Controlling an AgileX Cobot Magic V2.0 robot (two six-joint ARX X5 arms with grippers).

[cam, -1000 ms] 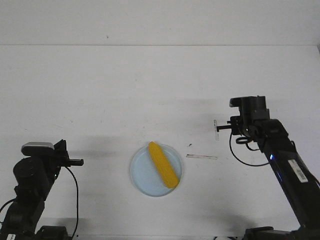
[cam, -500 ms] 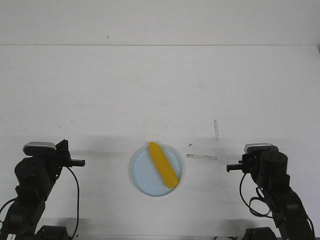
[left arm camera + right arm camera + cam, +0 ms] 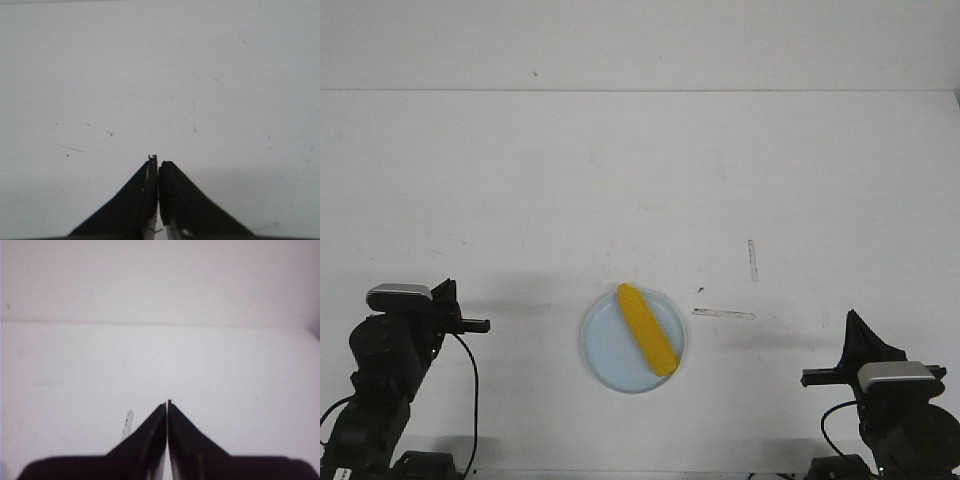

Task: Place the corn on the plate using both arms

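The yellow corn [image 3: 647, 328] lies diagonally on the pale blue plate [image 3: 605, 352] at the front middle of the table. My left gripper [image 3: 447, 288] is folded back at the front left, far to the left of the plate. In the left wrist view it [image 3: 158, 163] is shut and empty over bare table. My right gripper [image 3: 852, 318] is folded back at the front right corner, far to the right of the plate. In the right wrist view it [image 3: 167, 403] is shut and empty. Neither wrist view shows the corn, but a sliver of the plate shows at the lower left edge of the right one.
A short strip of clear tape [image 3: 724, 314] lies on the white table just to the right of the plate. Another strip [image 3: 752, 259] lies a little farther back and also shows in the right wrist view [image 3: 128, 422]. The table's back edge meets a white wall.
My right arm has drawn back from the mid-right of the table, by the tape strips, down to the front right corner. The left arm, corn and plate have stayed put.
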